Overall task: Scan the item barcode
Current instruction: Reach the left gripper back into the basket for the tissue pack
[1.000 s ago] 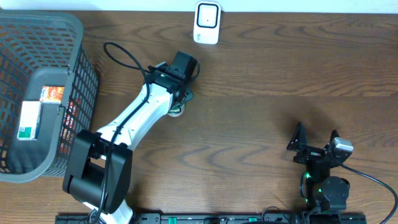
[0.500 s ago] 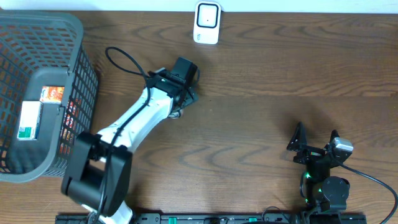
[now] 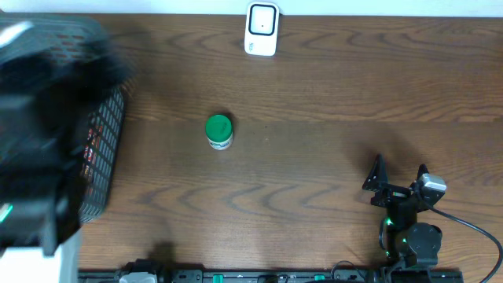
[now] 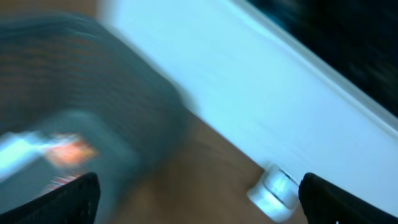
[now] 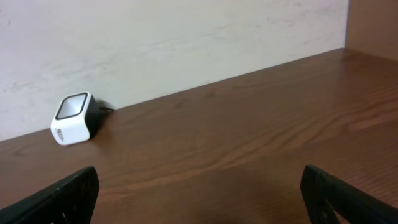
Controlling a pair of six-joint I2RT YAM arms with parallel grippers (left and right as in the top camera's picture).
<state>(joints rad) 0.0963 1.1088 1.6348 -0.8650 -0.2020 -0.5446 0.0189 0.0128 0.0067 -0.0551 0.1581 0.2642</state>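
The item, a small white jar with a green lid [image 3: 218,130], stands alone on the wooden table, below and left of the white barcode scanner [image 3: 261,28]. My left arm [image 3: 35,134] is a dark blur over the basket at the far left, far from the jar. In the blurred left wrist view my left gripper [image 4: 199,202] is open and empty, with the scanner [image 4: 273,186] ahead. My right gripper [image 3: 400,171] rests open at the front right. Its wrist view shows the scanner [image 5: 73,118] far off by the wall and nothing between the fingers [image 5: 53,199].
A dark mesh basket [image 3: 102,149] holding boxed goods stands at the left edge, mostly hidden by the blurred arm. It also smears across the left wrist view as the basket [image 4: 93,93]. A pale wall [image 5: 186,43] backs the table.
My left gripper opened and let go of the green-lidded jar, which now stands free. The left arm swung quickly away to the left over the basket. The right arm stayed still.
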